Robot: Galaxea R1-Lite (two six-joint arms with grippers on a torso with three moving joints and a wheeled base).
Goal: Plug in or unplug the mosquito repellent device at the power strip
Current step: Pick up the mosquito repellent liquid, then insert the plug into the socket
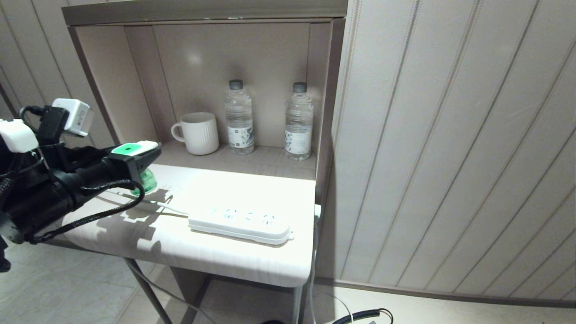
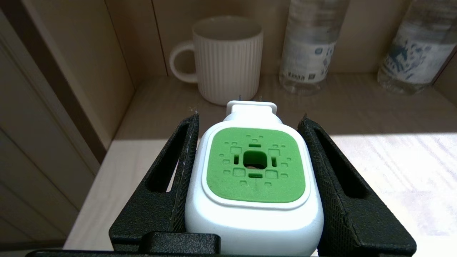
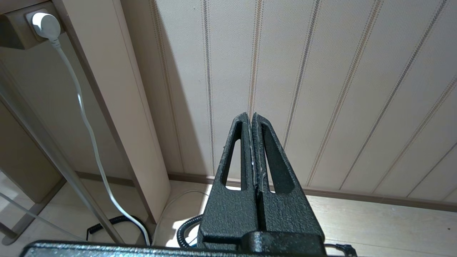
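Note:
My left gripper (image 1: 144,155) is shut on the mosquito repellent device (image 1: 135,148), over the left end of the small white table (image 1: 252,265). The black fingers (image 2: 178,171) press both sides of its white cap with the green square centre (image 2: 255,164). Two plug prongs point from its far end toward the mug. Its translucent green bottle (image 1: 146,182) hangs below the cap. The power strip (image 1: 240,222) lies flat to the right, apart from the device, with all its sockets bare. My right gripper (image 3: 251,116) is shut on nothing, low beside the striped wall.
In the niche behind the table stand a ribbed white mug (image 1: 198,132) and two clear water bottles (image 1: 238,119) (image 1: 298,121). The strip's thin cord (image 1: 166,207) runs left across the tabletop. A white plug (image 3: 44,23) sits in a socket on the right side of the table.

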